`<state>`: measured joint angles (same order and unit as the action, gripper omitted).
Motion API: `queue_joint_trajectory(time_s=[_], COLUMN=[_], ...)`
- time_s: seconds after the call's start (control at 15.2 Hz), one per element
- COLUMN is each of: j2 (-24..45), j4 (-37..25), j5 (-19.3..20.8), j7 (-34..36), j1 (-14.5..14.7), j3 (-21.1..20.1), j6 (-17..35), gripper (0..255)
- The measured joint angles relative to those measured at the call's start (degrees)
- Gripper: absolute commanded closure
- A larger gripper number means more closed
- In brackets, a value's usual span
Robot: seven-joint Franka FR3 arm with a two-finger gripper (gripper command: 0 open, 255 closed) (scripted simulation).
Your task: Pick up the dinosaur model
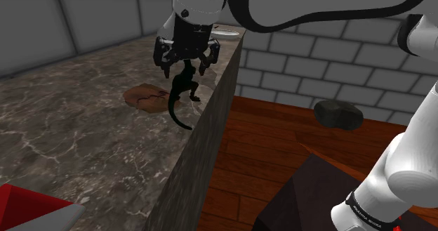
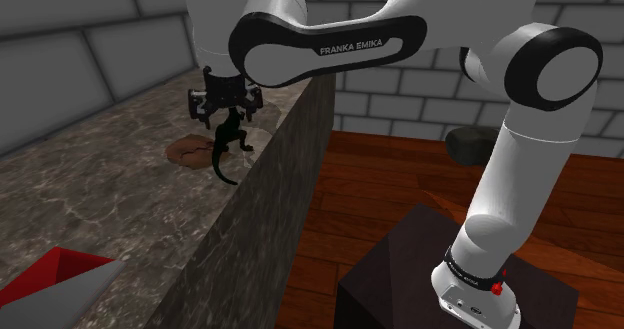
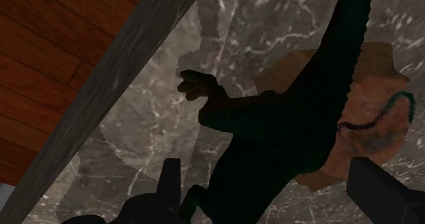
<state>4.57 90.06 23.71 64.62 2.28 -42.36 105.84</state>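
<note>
A black dinosaur model (image 1: 182,93) stands upright on the dark marble counter (image 1: 77,131), close to its edge, with its long tail (image 1: 177,116) trailing toward the front. My black gripper (image 1: 186,62) hangs straight over it, open, with the fingers down around the dinosaur's head and upper body. In the wrist view the dinosaur (image 3: 272,134) lies between the two fingers (image 3: 170,182), which stand wide apart and do not clasp it. The second exterior view has the gripper (image 2: 225,107) just above the dinosaur (image 2: 226,142).
A flat brown piece (image 1: 144,96) with a red-green mark lies beside the dinosaur. A white dish (image 1: 228,33) sits at the counter's far end. The counter edge (image 3: 116,93) drops to a wooden floor (image 1: 274,145). A red object (image 1: 28,208) is at the front, and a dark lump (image 1: 337,114) is on the floor.
</note>
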Motion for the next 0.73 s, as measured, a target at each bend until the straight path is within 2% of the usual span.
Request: queue_joint_trajectory(time_s=[0.07, 0.13, 0.73], j2=[0.1, 0.1, 0.0], j4=[0.5, 0.8, 0.8], j5=[0.1, 0.1, 0.2], j7=[0.1, 0.2, 0.3], j1=[-0.1, -0.1, -0.1], j3=[0.1, 0.1, 0.1], j6=[0.6, 0.8, 1.0], gripper=[0, 255, 255])
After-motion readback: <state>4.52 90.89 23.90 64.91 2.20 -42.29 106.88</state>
